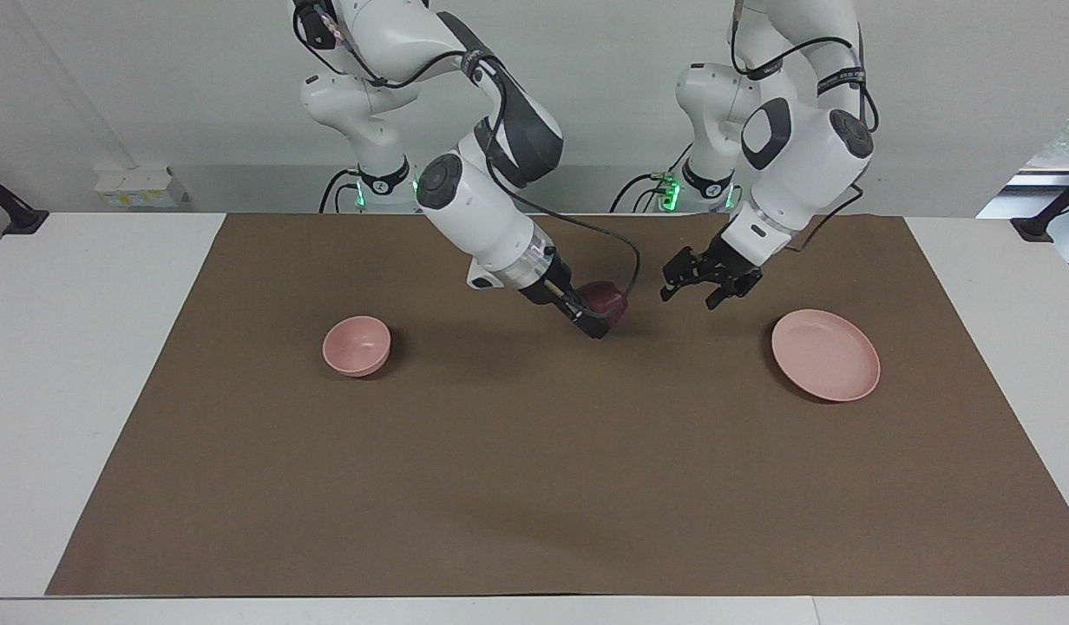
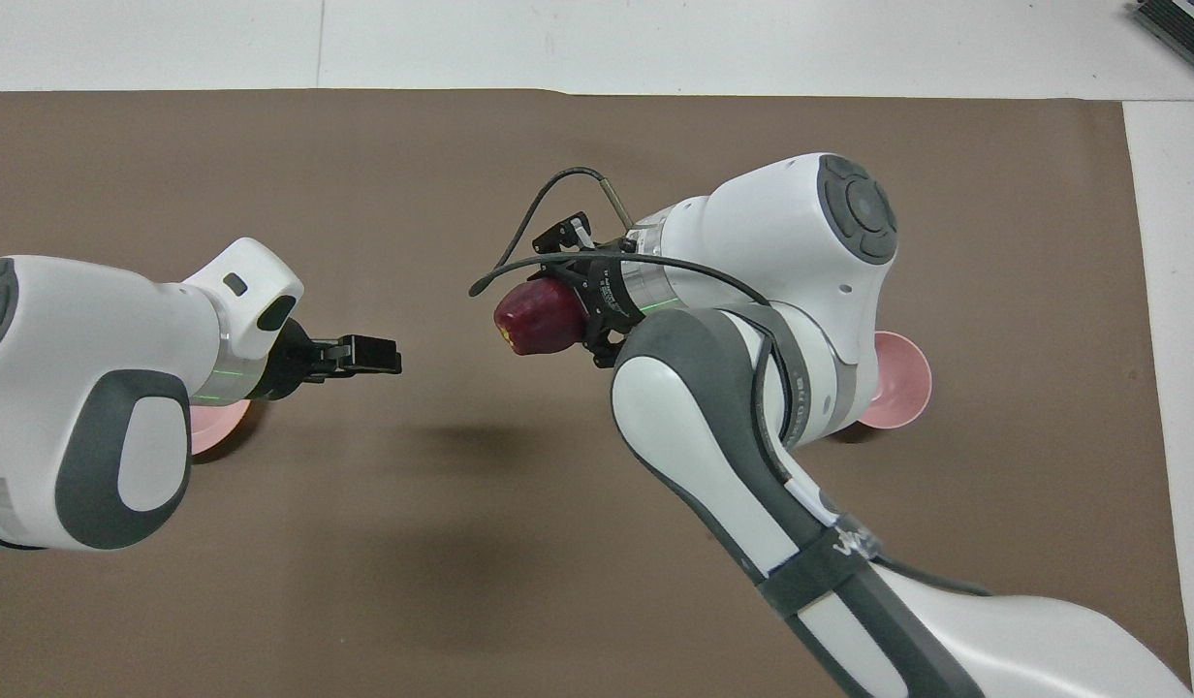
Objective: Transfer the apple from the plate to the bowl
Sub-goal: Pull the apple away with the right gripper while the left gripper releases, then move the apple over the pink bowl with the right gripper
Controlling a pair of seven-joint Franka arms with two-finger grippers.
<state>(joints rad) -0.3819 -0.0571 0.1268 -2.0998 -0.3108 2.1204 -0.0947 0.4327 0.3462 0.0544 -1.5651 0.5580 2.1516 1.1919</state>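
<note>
Apple: one, dark red apple (image 1: 606, 299), clamped in the right gripper (image 1: 597, 314) above the middle of the brown mat (image 1: 534, 451).
Bowl: one, pink bowl (image 1: 357, 345), toward the right arm's end, well apart from the right gripper.
Plate: one, pink plate (image 1: 826, 354), bare, near the left gripper (image 1: 704, 282).
Grippers: two; the left gripper hangs over the mat with fingers spread and nothing in them.
Surface: white, mostly covered by the brown mat.
Room: pale wall beside the arm bases.
Writing: none readable.
</note>
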